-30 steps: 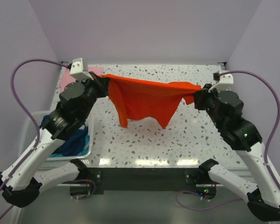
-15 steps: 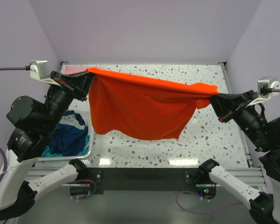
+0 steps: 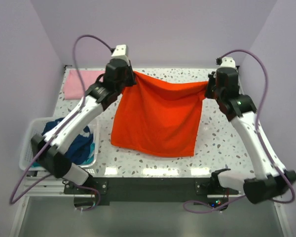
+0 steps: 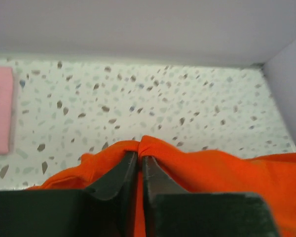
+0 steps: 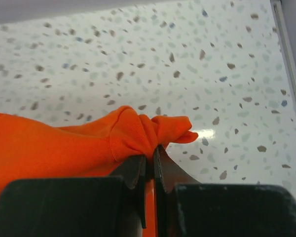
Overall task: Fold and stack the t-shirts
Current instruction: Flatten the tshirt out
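The orange-red t-shirt (image 3: 158, 116) hangs over the middle of the table, its near hem towards the arms. My left gripper (image 3: 131, 78) is shut on its far left corner (image 4: 138, 148) and my right gripper (image 3: 208, 86) is shut on its far right corner (image 5: 148, 131), both well above the far part of the table. A folded pale pink t-shirt (image 3: 80, 84) lies at the far left; it also shows in the left wrist view (image 4: 0, 111). Dark blue and teal t-shirts (image 3: 76, 143) sit in the basket.
A white slatted basket (image 3: 27, 150) stands at the near left edge of the speckled table (image 3: 222, 143). Lilac walls close the back and both sides. Both arms reach over the table's sides.
Both grippers have gone from holding the orange-red shirt stretched high in the air to the far part of the table, and the shirt still hangs between them.
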`<state>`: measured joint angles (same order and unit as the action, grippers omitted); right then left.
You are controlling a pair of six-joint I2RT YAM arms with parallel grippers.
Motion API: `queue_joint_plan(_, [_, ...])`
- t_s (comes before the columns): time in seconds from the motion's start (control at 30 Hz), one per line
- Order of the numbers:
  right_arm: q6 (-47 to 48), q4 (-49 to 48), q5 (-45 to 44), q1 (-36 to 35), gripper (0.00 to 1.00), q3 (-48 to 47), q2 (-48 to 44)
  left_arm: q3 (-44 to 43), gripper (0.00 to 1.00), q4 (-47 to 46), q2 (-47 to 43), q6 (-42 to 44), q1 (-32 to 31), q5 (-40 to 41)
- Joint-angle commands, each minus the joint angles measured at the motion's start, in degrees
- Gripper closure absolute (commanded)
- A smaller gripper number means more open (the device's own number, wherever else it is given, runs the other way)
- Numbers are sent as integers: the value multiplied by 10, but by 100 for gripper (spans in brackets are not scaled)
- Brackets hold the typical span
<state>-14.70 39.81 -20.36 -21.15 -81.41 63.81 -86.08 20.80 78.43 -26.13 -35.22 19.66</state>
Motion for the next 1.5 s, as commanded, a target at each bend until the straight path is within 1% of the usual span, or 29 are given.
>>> queue_joint_plan(0.0, [1,-95,104,110,100,49,116,-38,81,26,173,-16,68,-39])
queue_joint_plan(0.03, [3,-108,114,136,100,49,152,-59,49,38,215,-15,74,-46])
queue_joint_plan(0.07, [3,-120,121,146,91,40,197,-85,32,53,257,-15,80,-49])
queue_joint_plan(0.1, [1,-125,131,155,76,24,238,-154,22,78,336,-19,86,-62])
queue_joint_plan(0.13, [-8,-103,140,173,51,-1,330,-192,9,130,371,-26,89,-74])
queue_joint_plan(0.17, [-13,-75,151,180,29,-66,372,-222,2,142,398,-27,89,-79])
queue_joint_plan(0.2, [-12,-20,153,183,2,-99,440,-252,0,143,427,-27,89,-80])
queue_joint_plan(0.27, [-7,1,153,183,1,-136,465,-245,0,131,429,-25,89,-78])
queue_joint_plan(0.3, [-7,-6,150,183,1,-131,465,-233,0,125,416,-24,89,-74])
queue_joint_plan(0.4, [-9,-38,139,182,1,-86,432,-171,0,90,370,-22,89,-74])
queue_joint_plan(0.53, [-23,-33,135,183,1,-47,385,-100,0,81,311,-37,89,-63])
queue_joint_plan(0.63, [-43,-41,140,183,1,7,332,-31,0,75,257,-59,89,-66])
queue_joint_plan(0.67, [-48,-43,140,183,1,38,318,8,0,71,242,-61,88,-69])
queue_joint_plan(0.73, [-67,-50,140,183,1,70,269,49,0,65,198,-77,88,-81])
queue_joint_plan(0.8, [-88,-59,138,183,1,127,211,107,0,65,156,-89,87,-88])
queue_joint_plan(0.83, [-97,-62,135,182,1,148,190,130,0,62,141,-102,86,-88])
queue_joint_plan(0.87, [-105,-66,132,183,1,187,172,173,0,60,113,-109,84,-90])
queue_joint_plan(0.93, [-129,-73,108,183,1,222,121,216,0,54,87,-128,80,-90])
queue_joint_plan(0.97, [-132,-74,103,183,1,248,106,253,0,53,62,-134,77,-90])
queue_joint_plan(1.07, [-135,-77,95,182,1,287,56,311,0,45,33,-152,72,-95])
queue_joint_plan(1.13, [-136,-79,96,183,1,305,34,343,0,31,18,-153,66,-112])
queue_joint_plan(1.23, [-134,-81,100,183,1,321,19,368,0,20,15,-162,57,-129])
queue_joint_plan(1.3, [-133,-78,99,182,1,324,12,388,4,14,17,-166,51,-126])
queue_joint_plan(1.33, [-133,-78,99,183,1,326,11,394,10,13,19,-173,51,-125])
queue_joint_plan(1.4, [-133,-76,101,183,1,327,7,404,19,9,24,-176,51,-123])
queue_joint_plan(1.43, [-133,-76,100,183,1,328,7,405,27,10,27,-181,51,-121])
queue_joint_plan(1.47, [-133,-75,100,183,1,329,6,406,30,9,30,-182,51,-119])
